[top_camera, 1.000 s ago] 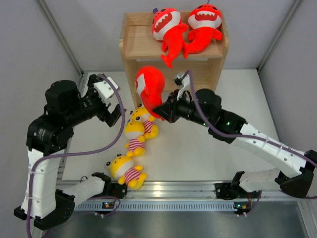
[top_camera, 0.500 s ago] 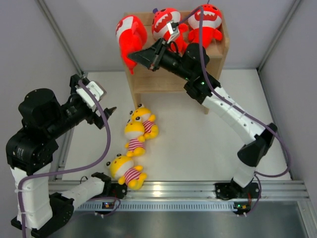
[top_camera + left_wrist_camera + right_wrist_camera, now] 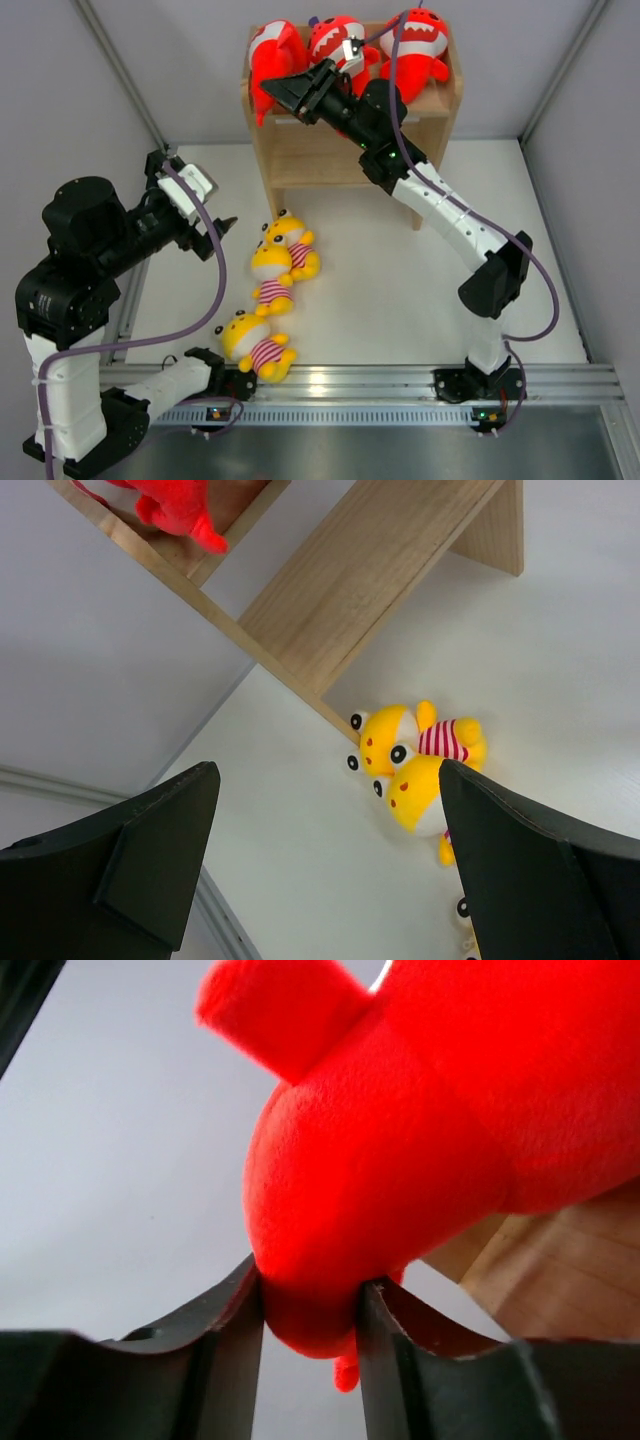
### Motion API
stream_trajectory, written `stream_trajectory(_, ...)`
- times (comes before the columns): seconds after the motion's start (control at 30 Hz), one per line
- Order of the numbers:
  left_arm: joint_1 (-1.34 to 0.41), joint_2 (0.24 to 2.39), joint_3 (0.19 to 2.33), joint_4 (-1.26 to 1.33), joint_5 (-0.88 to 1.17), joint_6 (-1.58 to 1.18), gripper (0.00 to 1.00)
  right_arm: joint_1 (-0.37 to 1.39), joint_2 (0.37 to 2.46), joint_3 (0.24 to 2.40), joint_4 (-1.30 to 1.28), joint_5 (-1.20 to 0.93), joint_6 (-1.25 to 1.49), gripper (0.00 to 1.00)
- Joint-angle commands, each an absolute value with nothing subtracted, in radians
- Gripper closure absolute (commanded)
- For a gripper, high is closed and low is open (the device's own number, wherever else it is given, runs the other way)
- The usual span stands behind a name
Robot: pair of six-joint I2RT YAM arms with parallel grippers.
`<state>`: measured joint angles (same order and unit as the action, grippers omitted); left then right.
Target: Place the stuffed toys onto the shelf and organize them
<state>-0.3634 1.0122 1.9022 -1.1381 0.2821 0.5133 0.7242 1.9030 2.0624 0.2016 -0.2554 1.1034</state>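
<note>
Right gripper (image 3: 310,1292) — fingers clamped on the low end of a red shark (image 3: 273,52), plush squeezed between them. That shark is at the left end of the shelf (image 3: 320,152) top, overhanging its front edge. A second shark (image 3: 335,45) is at the middle of the top and a third shark (image 3: 420,42) at its right end. Left gripper (image 3: 328,770) — fingers wide apart, hanging well left of the shelf's front. 3 yellow toys (image 3: 271,277) lie in a line on the table (image 3: 420,270), running out from the shelf's left foot.
</note>
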Motion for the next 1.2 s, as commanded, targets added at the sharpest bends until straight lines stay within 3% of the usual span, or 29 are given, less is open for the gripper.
stream_trajectory(0.0,-0.360,1.008,1.898,-1.149,0.305,0.523,0.03,0.709,1.913,2.100,0.239,-0.213,1.127,0.59)
stream_trajectory(0.1,-0.360,1.005,1.896,-1.150,0.305,0.522,0.03,0.707,1.892,2.079,0.203,-0.189,1.112,0.38)
stream_trajectory(0.37,-0.360,1.015,1.894,-1.155,0.325,0.526,0.03,0.727,1.702,1.881,0.198,-0.124,1.026,0.18)
stream_trajectory(0.63,-0.359,1.048,1.902,-1.154,0.377,0.531,0.04,0.749,1.601,1.793,0.149,-0.034,0.966,0.16)
stream_trajectory(0.73,-0.360,1.045,1.905,-1.155,0.391,0.529,0.03,0.749,1.603,1.784,0.138,-0.012,0.969,0.31)
stream_trajectory(0.77,-0.360,1.043,1.905,-1.155,0.391,0.528,0.03,0.747,1.611,1.784,0.138,-0.006,0.979,0.49)
stream_trajectory(0.87,-0.359,1.042,1.902,-1.155,0.388,0.526,0.03,0.747,1.653,1.805,0.144,-0.006,1.029,0.81)
stream_trajectory(1.07,-0.360,1.032,1.902,-1.155,0.382,0.526,0.03,0.746,1.791,1.954,0.117,-0.006,1.132,0.97)
stream_trajectory(1.17,-0.360,1.026,1.899,-1.155,0.380,0.528,0.03,0.746,1.854,2.014,0.103,-0.006,1.158,0.98)
